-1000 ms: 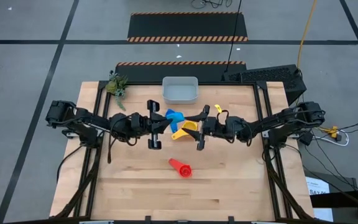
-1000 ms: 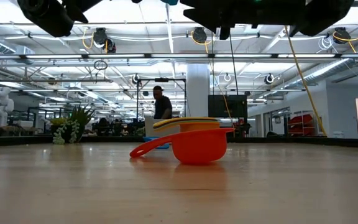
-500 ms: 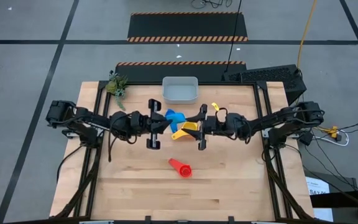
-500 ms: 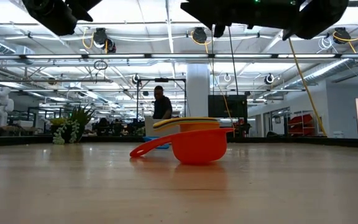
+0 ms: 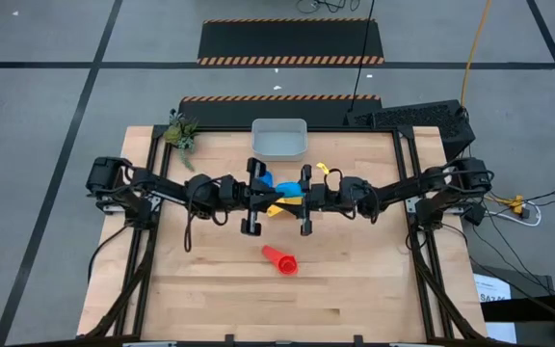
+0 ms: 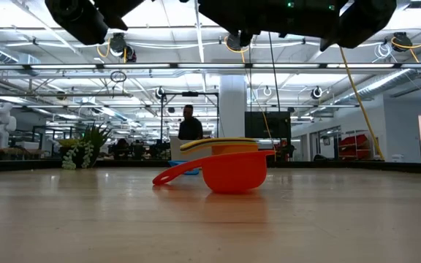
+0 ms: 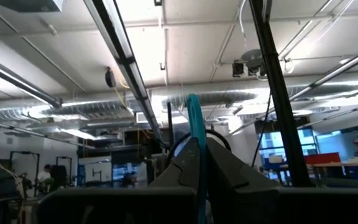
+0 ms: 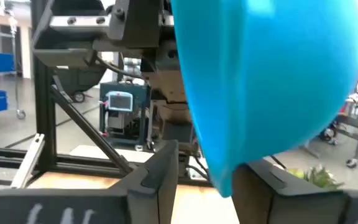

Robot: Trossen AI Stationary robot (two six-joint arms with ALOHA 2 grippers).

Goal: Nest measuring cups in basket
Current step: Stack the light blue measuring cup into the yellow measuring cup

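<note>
While both arms met above the tabletop (image 5: 210, 280), the left claw (image 7: 199, 163) pinched a light blue cup (image 8: 272, 74) by its handle; the right claw (image 5: 305, 198) you could not judge. You needed a handover to the right claw.

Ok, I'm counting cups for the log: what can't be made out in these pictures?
High view: the left gripper and right gripper cover the cups between them; their number is unclear.
Low view: the red cup hides most of what lies behind it.
Right wrist view: a blue cup fills the upper right, hiding part of the table.
</note>
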